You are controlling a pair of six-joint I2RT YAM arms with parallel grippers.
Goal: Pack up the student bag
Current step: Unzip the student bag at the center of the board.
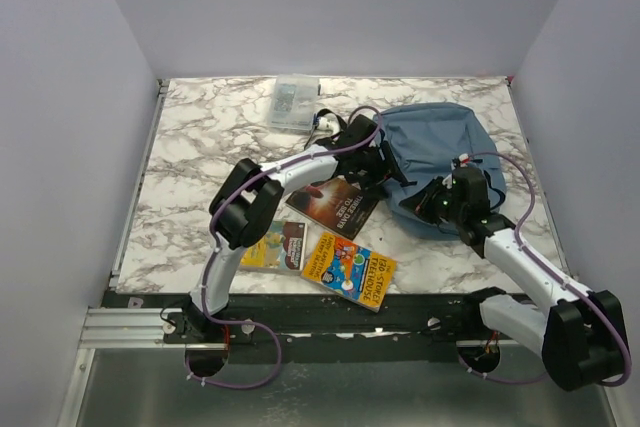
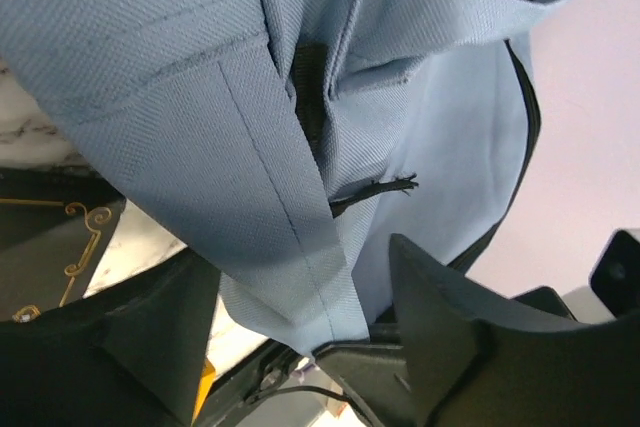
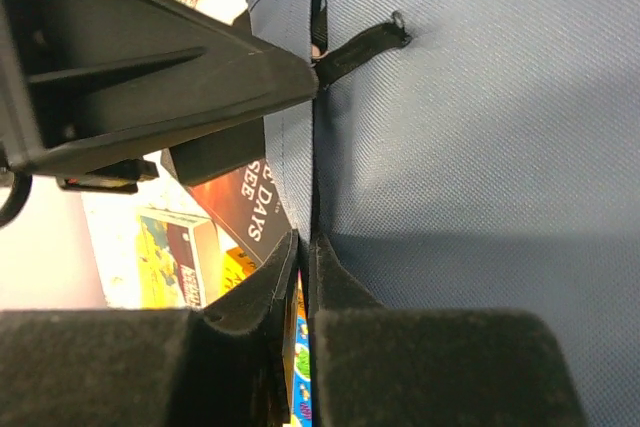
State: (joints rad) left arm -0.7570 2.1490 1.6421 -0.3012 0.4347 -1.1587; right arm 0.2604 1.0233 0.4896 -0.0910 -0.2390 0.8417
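The student bag (image 1: 440, 147), dusty blue, lies at the back right of the table. My left gripper (image 1: 372, 155) is at its left edge. In the left wrist view its jaws (image 2: 300, 272) stand apart, open, with a hanging fold of the bag's fabric (image 2: 290, 247) between them. A black zip pull (image 2: 375, 190) sticks out just above. My right gripper (image 1: 434, 203) is at the bag's near edge. Its fingers (image 3: 308, 245) are shut on a thin edge of the blue fabric (image 3: 295, 167). The inside of the bag is hidden.
Three books lie to the left and front-left of the bag: a dark red one (image 1: 335, 203), a yellow one (image 1: 350, 269) and a brown-and-yellow one (image 1: 276, 245). A small clear plastic box (image 1: 293, 103) stands at the back. Grey walls close off three sides.
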